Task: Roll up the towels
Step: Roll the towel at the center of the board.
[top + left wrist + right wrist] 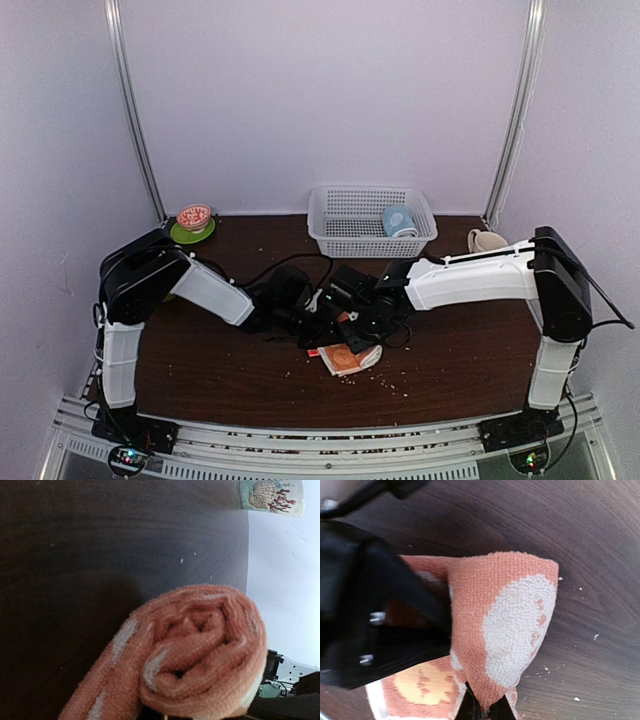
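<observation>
An orange-red towel (347, 358) with white and yellow patches lies mid-table, partly rolled. In the left wrist view its rolled end (200, 650) fills the lower frame and hides my left fingers. My left gripper (335, 335) sits against the roll's left end; its black body (380, 605) reaches into the cloth. My right gripper (485, 712) is shut on a raised fold of the same towel (510, 625), its dark tips pinching the cloth at the bottom edge. A light blue towel (399, 221) lies rolled in the basket.
A white mesh basket (330, 235) stands at the back centre. A red bowl on a green saucer (193, 222) is at back left, a cream mug (486, 241) at back right. A shell-printed cup (271, 495) shows at the table's edge. Crumbs dot the dark wood.
</observation>
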Available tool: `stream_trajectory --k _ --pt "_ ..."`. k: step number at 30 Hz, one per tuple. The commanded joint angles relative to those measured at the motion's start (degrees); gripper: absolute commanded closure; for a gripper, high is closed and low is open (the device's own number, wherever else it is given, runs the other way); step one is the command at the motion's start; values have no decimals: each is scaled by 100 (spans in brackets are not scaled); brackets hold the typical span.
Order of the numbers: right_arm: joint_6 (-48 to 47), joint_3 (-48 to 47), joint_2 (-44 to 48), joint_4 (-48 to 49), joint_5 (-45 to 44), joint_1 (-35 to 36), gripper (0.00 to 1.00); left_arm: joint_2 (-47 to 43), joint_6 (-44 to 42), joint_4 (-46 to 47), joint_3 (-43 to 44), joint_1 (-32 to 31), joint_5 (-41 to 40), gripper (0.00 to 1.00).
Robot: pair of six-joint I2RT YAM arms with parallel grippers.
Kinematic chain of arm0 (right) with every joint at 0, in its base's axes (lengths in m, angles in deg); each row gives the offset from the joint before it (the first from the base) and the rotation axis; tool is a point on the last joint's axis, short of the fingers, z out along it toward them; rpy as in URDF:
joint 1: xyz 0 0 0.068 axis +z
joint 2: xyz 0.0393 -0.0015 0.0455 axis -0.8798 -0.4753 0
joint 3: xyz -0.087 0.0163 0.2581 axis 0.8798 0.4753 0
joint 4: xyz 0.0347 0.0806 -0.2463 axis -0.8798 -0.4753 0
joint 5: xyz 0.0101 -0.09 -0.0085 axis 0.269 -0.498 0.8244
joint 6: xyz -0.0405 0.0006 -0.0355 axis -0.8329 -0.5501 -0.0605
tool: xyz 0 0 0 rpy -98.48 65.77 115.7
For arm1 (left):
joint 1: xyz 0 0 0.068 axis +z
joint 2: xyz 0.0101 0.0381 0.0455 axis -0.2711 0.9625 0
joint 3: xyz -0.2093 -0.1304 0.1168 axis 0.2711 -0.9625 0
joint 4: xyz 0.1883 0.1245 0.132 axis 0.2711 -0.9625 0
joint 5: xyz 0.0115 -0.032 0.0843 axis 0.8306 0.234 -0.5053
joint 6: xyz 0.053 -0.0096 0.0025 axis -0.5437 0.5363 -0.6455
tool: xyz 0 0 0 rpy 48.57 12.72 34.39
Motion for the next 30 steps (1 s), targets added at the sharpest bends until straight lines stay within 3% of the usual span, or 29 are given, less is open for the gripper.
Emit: stream_trajectory --k 1,5,10,20,30 --pt "82 -283 -333 -774 -901 74 100 -375 -216 -281 -235 38 13 93" --pt "205 -469 -555 -1115 -1328 153 100 -703 -282 -317 -480 34 52 93" --pt "201 -512 -571 -969 -1199 225 100 -759 -229 -95 -531 34 62 93" --pt "-64 -564 -488 -595 -816 365 100 -404 -282 -227 98 43 116 93" --pt "-426 -122 44 338 263 344 72 -201 -209 -192 48 42 145 94"
